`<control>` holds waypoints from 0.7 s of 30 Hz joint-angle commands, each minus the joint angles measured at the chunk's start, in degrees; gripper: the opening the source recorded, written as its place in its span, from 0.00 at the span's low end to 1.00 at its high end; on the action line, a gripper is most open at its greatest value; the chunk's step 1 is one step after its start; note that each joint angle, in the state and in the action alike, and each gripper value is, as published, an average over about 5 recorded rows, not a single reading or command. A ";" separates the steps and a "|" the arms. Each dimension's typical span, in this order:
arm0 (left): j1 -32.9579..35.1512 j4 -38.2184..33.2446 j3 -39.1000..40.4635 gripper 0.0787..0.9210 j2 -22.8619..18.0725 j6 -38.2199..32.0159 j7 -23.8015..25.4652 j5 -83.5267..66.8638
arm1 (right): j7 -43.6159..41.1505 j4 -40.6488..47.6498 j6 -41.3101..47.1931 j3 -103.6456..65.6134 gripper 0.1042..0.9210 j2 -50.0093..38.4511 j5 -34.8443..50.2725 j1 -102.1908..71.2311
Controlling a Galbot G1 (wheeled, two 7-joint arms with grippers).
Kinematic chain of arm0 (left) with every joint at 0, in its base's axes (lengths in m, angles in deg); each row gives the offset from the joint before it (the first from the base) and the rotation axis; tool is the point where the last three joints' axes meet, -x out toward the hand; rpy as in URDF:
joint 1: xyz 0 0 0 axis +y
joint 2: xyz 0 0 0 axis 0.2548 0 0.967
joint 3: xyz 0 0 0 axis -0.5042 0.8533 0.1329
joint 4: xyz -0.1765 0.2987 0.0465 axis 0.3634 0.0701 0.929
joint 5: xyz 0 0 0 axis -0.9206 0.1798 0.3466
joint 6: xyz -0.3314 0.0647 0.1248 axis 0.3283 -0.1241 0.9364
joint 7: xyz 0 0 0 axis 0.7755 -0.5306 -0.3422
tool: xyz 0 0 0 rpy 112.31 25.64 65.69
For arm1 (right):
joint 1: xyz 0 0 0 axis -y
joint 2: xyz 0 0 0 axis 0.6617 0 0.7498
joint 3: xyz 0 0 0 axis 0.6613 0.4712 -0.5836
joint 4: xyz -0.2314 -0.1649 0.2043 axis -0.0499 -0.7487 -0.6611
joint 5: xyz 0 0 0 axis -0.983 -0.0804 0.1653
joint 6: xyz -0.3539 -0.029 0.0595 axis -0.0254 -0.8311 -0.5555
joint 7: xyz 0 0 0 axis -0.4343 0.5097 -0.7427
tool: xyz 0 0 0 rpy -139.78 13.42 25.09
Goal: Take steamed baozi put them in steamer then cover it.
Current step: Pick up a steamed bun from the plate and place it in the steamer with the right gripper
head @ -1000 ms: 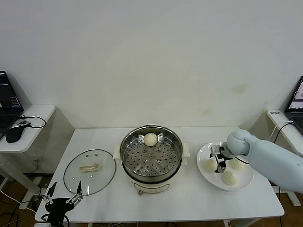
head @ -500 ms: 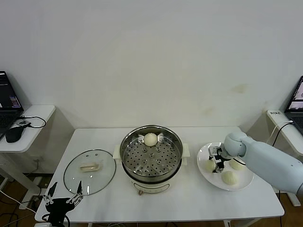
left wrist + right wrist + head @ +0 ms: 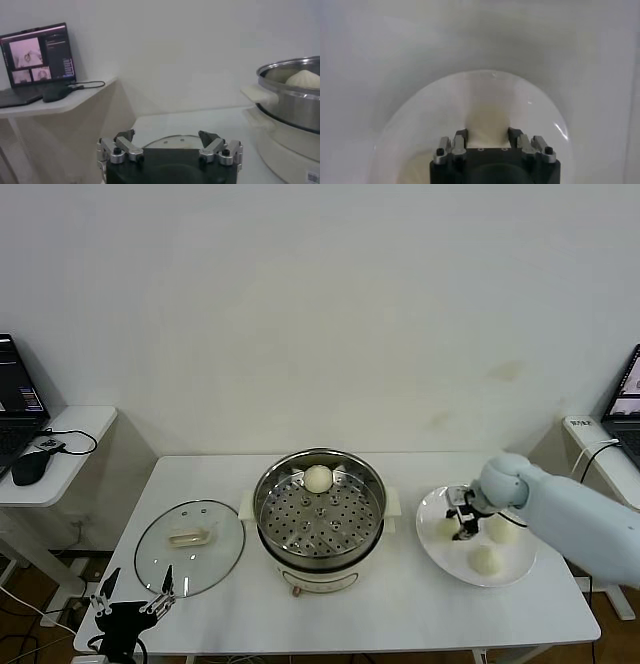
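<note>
The steamer (image 3: 319,519) sits mid-bench (image 3: 200,604), a round shiny steel pot on a cream base with side handles; its perforated tray faces up. One bun (image 3: 318,478), smooth, round and cream-white, lies on the tray against the far wall of the pot.

The lid (image 3: 190,547) lies flat on the bench to the robot's left of the steamer, just beside it: clear glass in a metal rim. Its cream oblong handle (image 3: 191,536) points up, and its long axis runs roughly left to right, slightly slanted.

To the right of the steamer is a flat white plate (image 3: 500,573) carrying three buns: one at the near middle (image 3: 485,559), one on the right (image 3: 503,530), and one on the left (image 3: 446,530). The right gripper (image 3: 462,522) is down over the plate, its fingers closed on the left bun; the right wrist view shows pale dough pinched between the dark fingers (image 3: 459,138).

The left gripper (image 3: 133,602) hangs at the bench's near left edge, close to the lid, its fingers (image 3: 124,137) spread wide and holding nothing.
</note>
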 commanded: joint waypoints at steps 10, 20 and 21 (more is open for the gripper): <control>-0.11 -0.89 0.05 0.88 0.68 0.07 0.03 -0.12 | 0.99 -12.96 8.01 13.37 0.53 1.51 20.01 31.48; -0.34 -0.63 -0.09 0.88 0.57 -0.05 -0.02 -0.19 | 9.35 -16.02 18.15 18.71 0.54 15.79 37.04 35.97; -0.37 -0.65 -0.10 0.88 0.52 -0.05 -0.02 -0.18 | 10.18 -15.75 18.78 18.77 0.54 17.21 37.89 35.47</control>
